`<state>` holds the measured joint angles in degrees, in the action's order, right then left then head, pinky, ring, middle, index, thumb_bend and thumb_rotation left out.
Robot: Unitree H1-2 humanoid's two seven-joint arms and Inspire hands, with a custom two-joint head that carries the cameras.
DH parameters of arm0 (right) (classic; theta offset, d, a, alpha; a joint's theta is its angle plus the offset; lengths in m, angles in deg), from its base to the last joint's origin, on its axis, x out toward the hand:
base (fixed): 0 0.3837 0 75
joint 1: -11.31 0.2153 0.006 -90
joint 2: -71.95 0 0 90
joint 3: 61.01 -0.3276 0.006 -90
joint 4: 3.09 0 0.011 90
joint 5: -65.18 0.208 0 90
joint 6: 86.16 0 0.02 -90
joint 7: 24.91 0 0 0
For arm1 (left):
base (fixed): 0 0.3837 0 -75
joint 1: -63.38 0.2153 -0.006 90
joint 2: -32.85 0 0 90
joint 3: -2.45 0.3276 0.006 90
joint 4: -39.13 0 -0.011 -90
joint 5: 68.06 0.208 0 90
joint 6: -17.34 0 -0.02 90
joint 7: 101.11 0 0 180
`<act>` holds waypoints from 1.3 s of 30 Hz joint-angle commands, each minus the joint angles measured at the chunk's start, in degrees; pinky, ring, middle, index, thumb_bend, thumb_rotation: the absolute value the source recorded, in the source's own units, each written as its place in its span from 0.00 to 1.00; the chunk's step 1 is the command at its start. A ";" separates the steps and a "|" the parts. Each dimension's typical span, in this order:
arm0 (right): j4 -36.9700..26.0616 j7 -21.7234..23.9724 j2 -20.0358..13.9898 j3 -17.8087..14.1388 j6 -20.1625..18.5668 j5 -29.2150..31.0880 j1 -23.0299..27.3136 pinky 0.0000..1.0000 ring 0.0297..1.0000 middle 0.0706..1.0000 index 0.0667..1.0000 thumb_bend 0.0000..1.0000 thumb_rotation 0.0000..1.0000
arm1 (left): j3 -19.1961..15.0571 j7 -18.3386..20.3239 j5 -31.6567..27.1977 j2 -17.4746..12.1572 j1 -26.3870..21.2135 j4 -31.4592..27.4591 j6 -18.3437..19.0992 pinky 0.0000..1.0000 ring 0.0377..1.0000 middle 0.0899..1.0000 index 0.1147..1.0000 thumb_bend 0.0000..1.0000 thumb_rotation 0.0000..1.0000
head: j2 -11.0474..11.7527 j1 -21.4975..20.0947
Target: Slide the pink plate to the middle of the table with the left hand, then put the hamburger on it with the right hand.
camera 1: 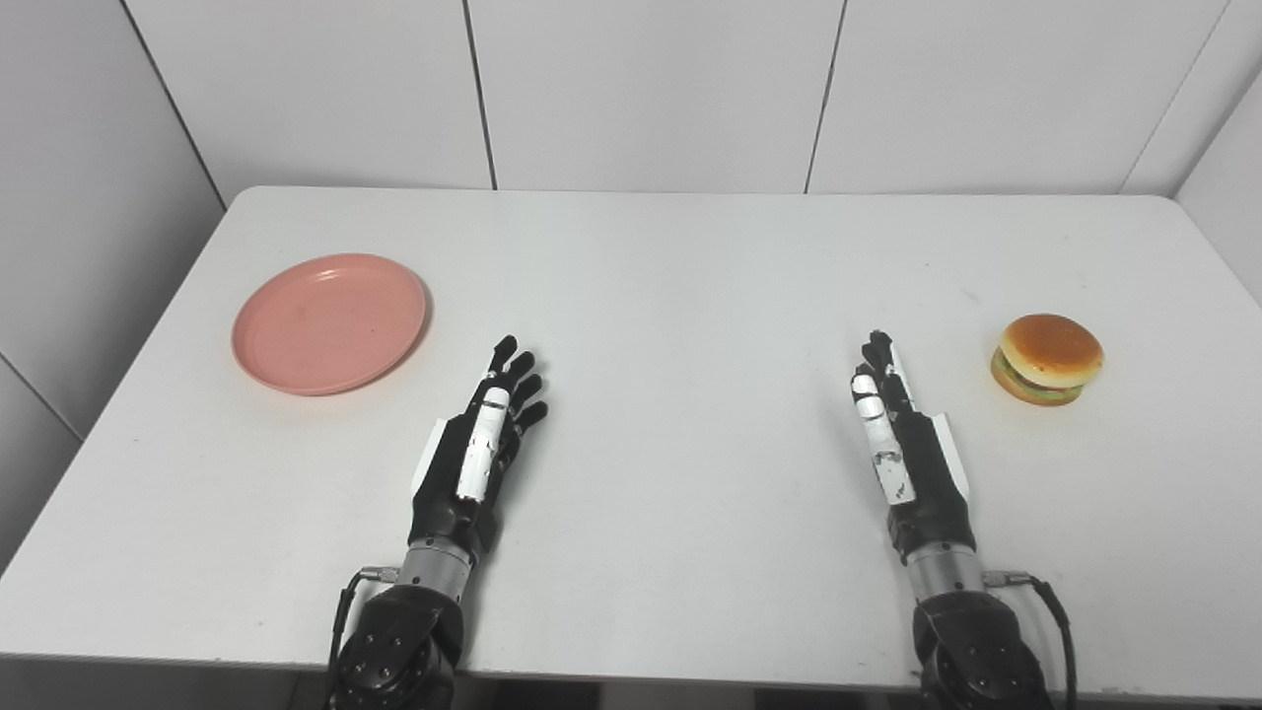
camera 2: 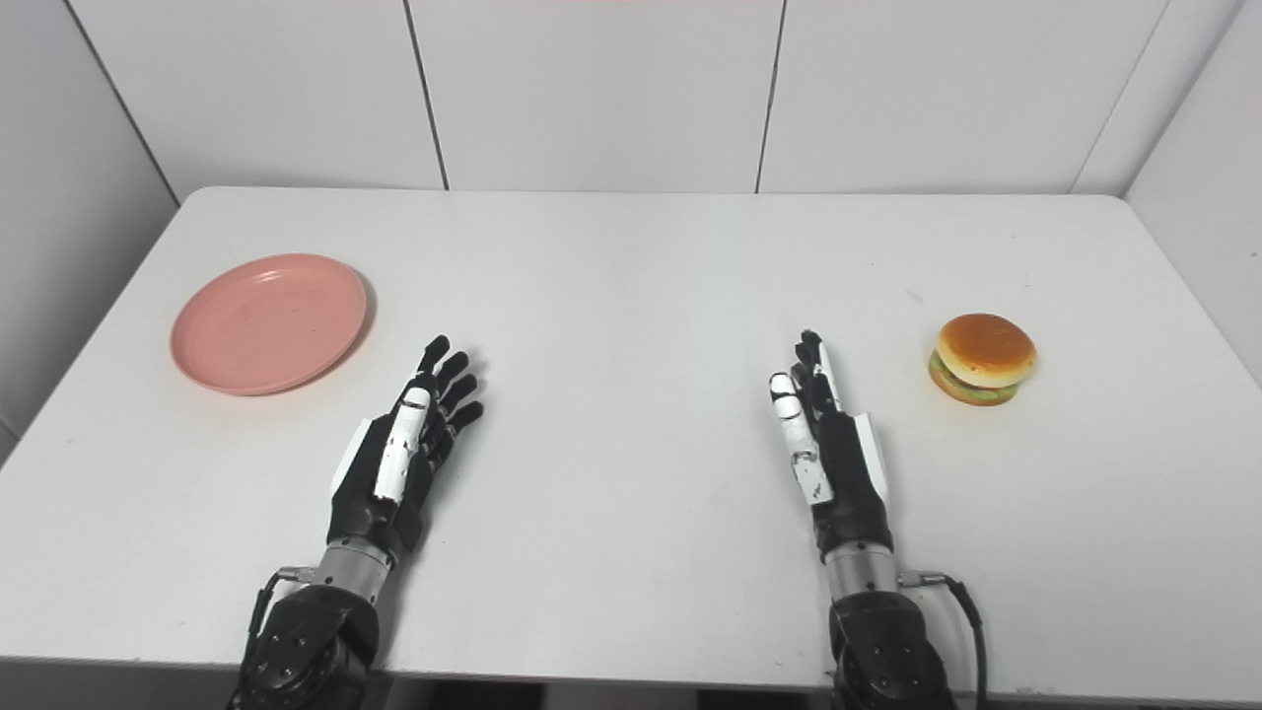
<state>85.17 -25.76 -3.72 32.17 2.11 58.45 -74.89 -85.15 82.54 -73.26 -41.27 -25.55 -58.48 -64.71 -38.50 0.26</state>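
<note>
A round pink plate [camera 1: 330, 321] lies empty on the left part of the white table [camera 1: 680, 286]. Over at the right side sits a hamburger [camera 1: 1046, 359] with a tan bun and green lettuce. My left hand [camera 1: 480, 446] rests on edge near the front, to the right of the plate and well apart from it, its fingers stretched out and holding nothing. My right hand [camera 1: 905, 450] stands the same way, open, a short distance left of the hamburger without touching it.
White panelled walls [camera 1: 651, 89] close the table in at the back and on both sides. The table's front edge [camera 1: 690, 680] runs just under my wrists. A cable [camera 1: 1055, 611] loops from the right forearm.
</note>
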 commanded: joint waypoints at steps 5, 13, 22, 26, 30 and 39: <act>0.59 0.32 -0.04 -0.01 0.65 0.51 0.41 0.97 0.98 0.99 1.00 0.36 0.98 | 0.18 0.14 0.25 -0.03 -0.68 -1.21 -0.37 0.97 0.95 0.96 0.96 0.33 0.98 | 0.12 0.07; 1.21 0.48 -0.06 -0.14 1.53 1.36 0.41 0.98 0.98 0.99 1.00 0.34 1.00 | 0.30 0.25 0.29 -0.02 -0.72 -1.07 -0.60 0.96 0.95 0.96 0.96 0.33 0.98 | 0.20 0.17; 0.90 0.49 0.01 -0.09 0.94 1.79 0.45 0.99 0.99 1.00 1.00 0.33 0.99 | 0.24 0.28 0.07 0.01 -0.69 -1.13 -0.41 0.97 0.96 0.97 0.97 0.33 1.00 | 0.16 0.18; 1.03 0.68 -0.11 -0.14 1.06 2.08 0.43 0.99 0.98 1.00 1.00 0.33 0.99 | 0.33 0.30 0.27 -0.06 -0.71 -0.96 -0.70 0.97 0.96 0.97 0.97 0.34 0.99 | 0.17 0.25; 0.91 0.33 -0.15 0.00 0.82 1.45 0.45 0.98 0.98 1.00 1.00 0.34 0.99 | 0.31 0.33 0.12 0.03 -0.77 -0.83 -0.85 0.97 0.96 0.97 0.97 0.33 0.99 | 0.26 0.35; 0.65 0.03 -0.16 0.09 0.34 0.61 0.45 0.98 0.98 0.99 1.00 0.35 0.98 | 0.42 0.19 0.39 0.08 -0.71 -1.05 -0.60 0.97 0.96 0.97 0.97 0.33 1.00 | 0.34 0.42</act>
<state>85.50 -25.67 -3.78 32.10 2.18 59.50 -74.67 -85.06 82.54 -73.27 -41.22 -25.55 -58.47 -64.70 -38.23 0.62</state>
